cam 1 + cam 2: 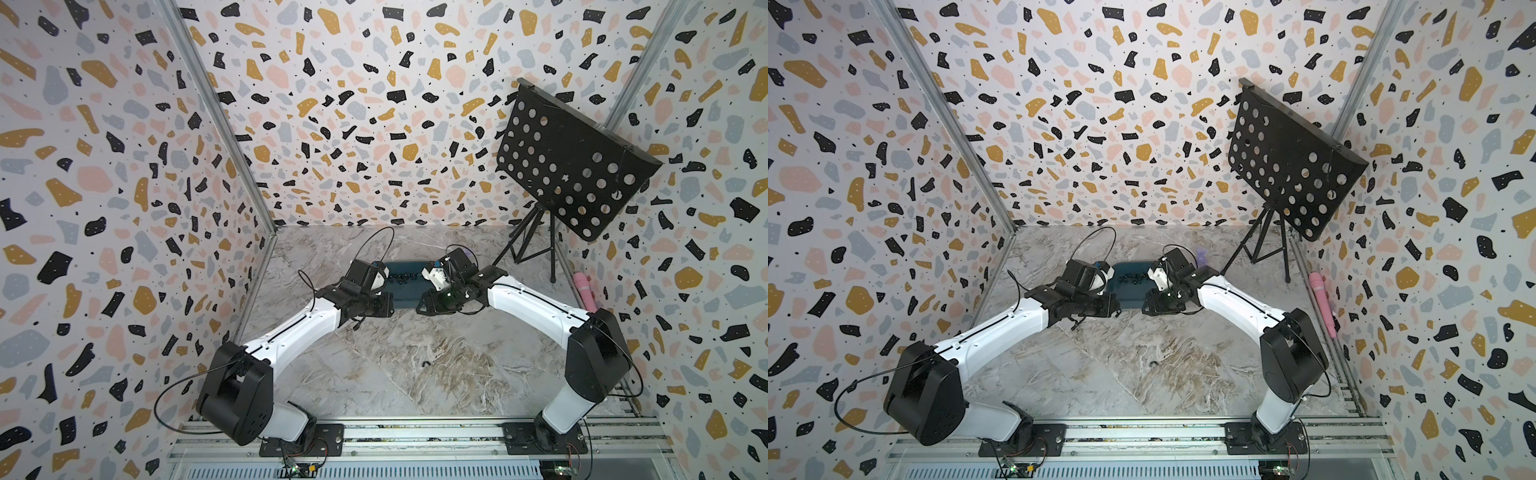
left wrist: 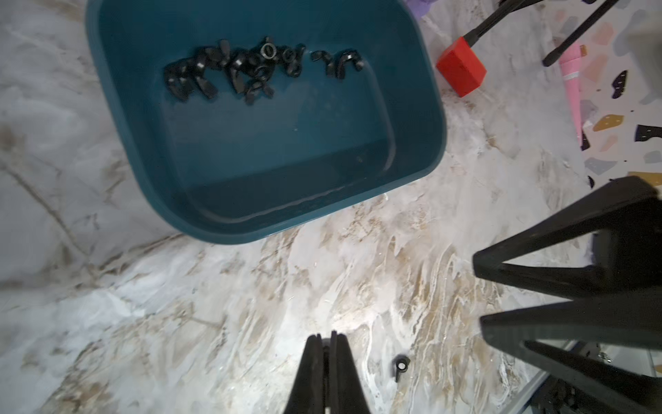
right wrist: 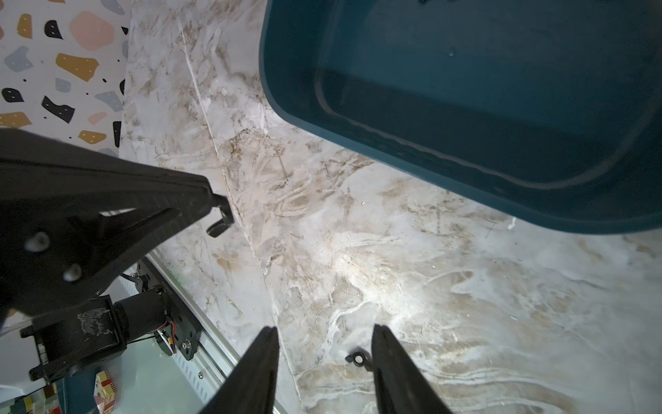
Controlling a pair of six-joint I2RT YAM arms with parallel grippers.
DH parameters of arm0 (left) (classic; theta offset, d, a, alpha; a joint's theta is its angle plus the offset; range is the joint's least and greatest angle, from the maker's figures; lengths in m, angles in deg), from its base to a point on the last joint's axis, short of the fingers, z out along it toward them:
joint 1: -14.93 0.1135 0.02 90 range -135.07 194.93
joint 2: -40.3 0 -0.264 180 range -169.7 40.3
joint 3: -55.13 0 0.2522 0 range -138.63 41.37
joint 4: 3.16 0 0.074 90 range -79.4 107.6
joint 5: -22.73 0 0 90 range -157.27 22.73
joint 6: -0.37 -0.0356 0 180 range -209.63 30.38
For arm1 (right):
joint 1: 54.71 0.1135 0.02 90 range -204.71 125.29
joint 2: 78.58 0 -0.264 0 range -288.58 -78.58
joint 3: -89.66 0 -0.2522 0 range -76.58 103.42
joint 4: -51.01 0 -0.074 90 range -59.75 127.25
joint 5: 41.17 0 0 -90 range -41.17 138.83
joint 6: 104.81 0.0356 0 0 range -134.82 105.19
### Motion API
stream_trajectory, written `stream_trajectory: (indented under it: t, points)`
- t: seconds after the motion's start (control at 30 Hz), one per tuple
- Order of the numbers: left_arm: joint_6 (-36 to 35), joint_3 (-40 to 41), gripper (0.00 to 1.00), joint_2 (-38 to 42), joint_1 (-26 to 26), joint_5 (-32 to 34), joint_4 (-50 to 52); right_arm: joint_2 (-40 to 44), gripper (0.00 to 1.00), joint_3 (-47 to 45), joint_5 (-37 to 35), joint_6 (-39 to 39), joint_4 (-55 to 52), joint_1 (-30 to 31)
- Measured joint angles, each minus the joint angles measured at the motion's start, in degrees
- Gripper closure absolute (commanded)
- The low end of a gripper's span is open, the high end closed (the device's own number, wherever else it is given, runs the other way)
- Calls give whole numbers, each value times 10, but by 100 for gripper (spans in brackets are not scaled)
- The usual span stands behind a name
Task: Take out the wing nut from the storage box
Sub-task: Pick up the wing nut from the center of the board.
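- Wing nut (image 1: 424,364), small black one, lies loose on the veined marble tabletop (image 1: 374,374), lower middle of frame, well apart from the teal plastic storage box (image 1: 405,299) at centre.
- Terrazzo-print walls (image 1: 104,166) all round.
- Black perforated stand (image 1: 575,164) upper right; red block (image 2: 462,71) beside the box.
- Left gripper (image 2: 324,338) pinched shut, a small black wing nut held at its tips; right gripper (image 3: 325,327) spread, empty.

A robot test booth: terrazzo-print panels (image 1: 332,104) wall in a marble-print table (image 1: 374,374). The left arm (image 1: 291,328) and right arm (image 1: 536,303) stand on an aluminium rail (image 1: 415,434) at the lower edge, with a music stand (image 1: 573,166) upper right.
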Motion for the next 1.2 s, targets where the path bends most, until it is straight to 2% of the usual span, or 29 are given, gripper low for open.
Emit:
stream_trajectory:
  t: [0.23, 0.4, 0.7, 0.97, 1.03, 1.2]
  points:
    - [-1, 14, 100, 3, 6, 16, 17, 1, 50, -16, -11, -7, -2, 0]
    - [-1, 15, 100, -4, 10, 53, 38, 1, 47, -17, -22, -14, -3, 0]
    - [-1, 9, 100, -101, 20, 117, 87, 4, 42, -33, -36, -23, -5, 0]
    - [-1, 4, 99, -134, 20, 125, 99, 25, 41, -50, -44, -27, -5, 0]
    - [0, 4, 95, -139, 20, 125, 99, 28, 40, -52, -44, -27, -5, 0]
    - [0, 3, 74, -143, 20, 125, 101, 31, 39, -60, -45, -29, -5, 0]
